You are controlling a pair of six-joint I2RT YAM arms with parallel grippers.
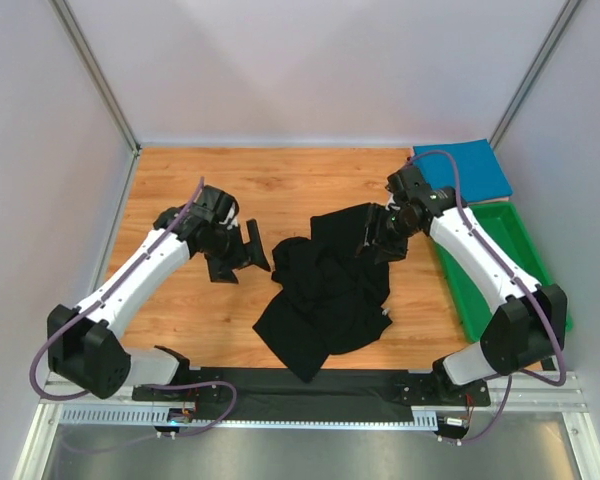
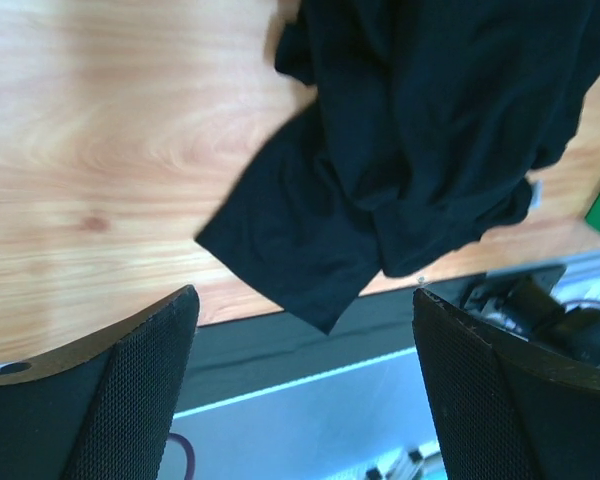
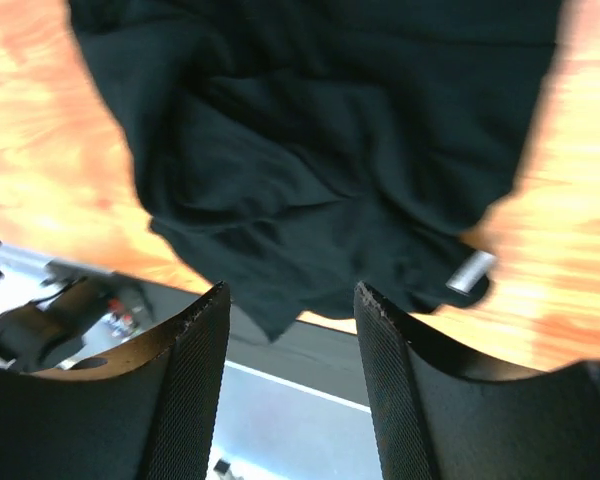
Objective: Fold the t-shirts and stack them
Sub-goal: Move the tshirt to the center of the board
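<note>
- The black t-shirt (image 1: 325,290) lies crumpled at the centre of the top view, on the wooden table (image 1: 180,180).
- The left gripper (image 1: 242,260), left of it, is spread wide and empty.
- The right gripper (image 3: 292,292), at the shirt's upper right edge, has its fingers parted with nothing between them.
- The teal-blue t-shirt (image 1: 465,170) lies folded at upper right, beside the green tray (image 1: 515,235).

A robotics lab test cell is shown: a wood-grain table (image 1: 280,180) is enclosed by plain white panels (image 1: 310,70) framed in aluminium posts (image 1: 95,75). A left arm (image 1: 130,285) and a right arm (image 1: 480,255), both cabled, are bolted to a slotted metal rail (image 1: 310,415) along the lower edge.
</note>
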